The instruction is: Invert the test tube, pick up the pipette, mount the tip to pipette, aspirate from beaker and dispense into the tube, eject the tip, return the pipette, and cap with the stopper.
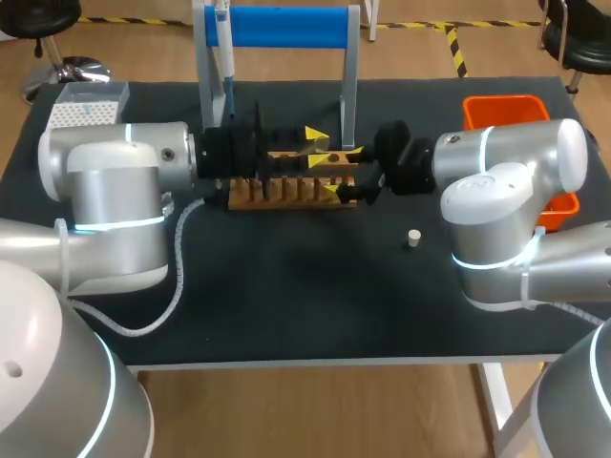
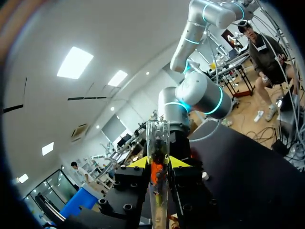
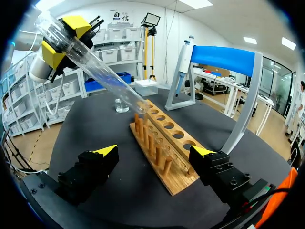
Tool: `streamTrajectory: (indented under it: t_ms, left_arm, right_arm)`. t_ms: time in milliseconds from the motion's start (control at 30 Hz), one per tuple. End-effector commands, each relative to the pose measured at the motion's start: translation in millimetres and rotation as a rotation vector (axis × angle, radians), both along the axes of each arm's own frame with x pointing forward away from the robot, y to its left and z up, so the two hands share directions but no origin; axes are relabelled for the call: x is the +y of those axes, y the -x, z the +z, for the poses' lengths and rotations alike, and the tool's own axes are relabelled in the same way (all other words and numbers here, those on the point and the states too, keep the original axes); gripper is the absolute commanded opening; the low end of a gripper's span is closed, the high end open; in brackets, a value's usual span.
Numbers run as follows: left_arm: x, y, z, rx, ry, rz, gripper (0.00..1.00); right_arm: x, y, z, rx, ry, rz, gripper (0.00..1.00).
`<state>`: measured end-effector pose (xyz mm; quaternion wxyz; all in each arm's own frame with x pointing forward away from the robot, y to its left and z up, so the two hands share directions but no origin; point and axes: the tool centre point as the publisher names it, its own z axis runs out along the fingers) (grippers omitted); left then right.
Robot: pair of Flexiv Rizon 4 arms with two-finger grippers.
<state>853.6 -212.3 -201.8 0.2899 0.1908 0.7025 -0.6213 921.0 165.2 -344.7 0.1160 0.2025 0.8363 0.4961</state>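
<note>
Step in hand: inverting test tube (image 3: 97, 64). Left tool (image 2: 158, 162) pinching tube from two sides, holding it slanted above wooden rack (image 3: 177, 139), lower end near rack holes (which end is the mouth, cannot tell). Right tool (image 3: 155, 152) spread wide over rack, gripping nothing.

Doing it well: turning wrist slowly, pinching firmly, lower end staying clear of pegs.

Tube: clear, smooth, likely slippery cylinder. Rack: pale wood, round holes, upright pegs. Stopper (image 1: 413, 239): small pale plug on matte black counter (image 1: 286, 296).

Clear test tube (image 3: 101, 71) aslant above rack (image 3: 162, 148)
</note>
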Motion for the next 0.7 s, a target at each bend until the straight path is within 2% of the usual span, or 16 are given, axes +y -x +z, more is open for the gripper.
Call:
streamTrajectory:
  t_ms: [33, 67, 100, 167, 200, 300, 500, 600, 700]
  left_arm:
    - [4, -16.4, 6.3, 0.083, 0.041, -0.103, 0.0]
    - [3, -19.9, 9.5, 0.127, 0.072, -0.149, 0.0]
    - [2, -22.4, 11.2, 0.129, 0.058, -0.148, 0.0]
    - [2, -28.7, 16.7, 0.18, 0.1, -0.194, 0.0]
    - [2, -32.8, 19.1, 0.205, 0.092, -0.193, 0.0]
    - [5, -41.8, 23.8, 0.285, 0.126, -0.202, 0.0]
    - [10, -54.8, 32.0, 0.419, 0.111, -0.207, 0.0]
    - [13, -60.0, 37.0, 0.465, 0.102, -0.199, 0.0]
    - [13, -61.8, 42.0, 0.484, 0.087, -0.193, 0.0]
  right_arm:
    - [0, 0.6, -1, -0.002, -0.001, -0.001, 1.0]
    - [0, 0.6, -1, -0.002, -0.001, -0.001, 1.0]
    - [0, 0.6, -1, -0.002, -0.001, -0.001, 1.0]
    - [0, 0.6, -1, -0.002, -0.001, -0.001, 1.0]
    - [0, 0.6, -1, -0.002, -0.001, -0.001, 1.0]
    - [0, 0.6, -1, -0.002, -0.001, -0.001, 1.0]
    - [0, 0.6, -1, -0.002, -0.001, -0.001, 1.0]
    - [0, 0.6, -1, -0.002, -0.001, -0.001, 1.0]
    - [0, 0.6, -1, -0.002, -0.001, -0.001, 1.0]
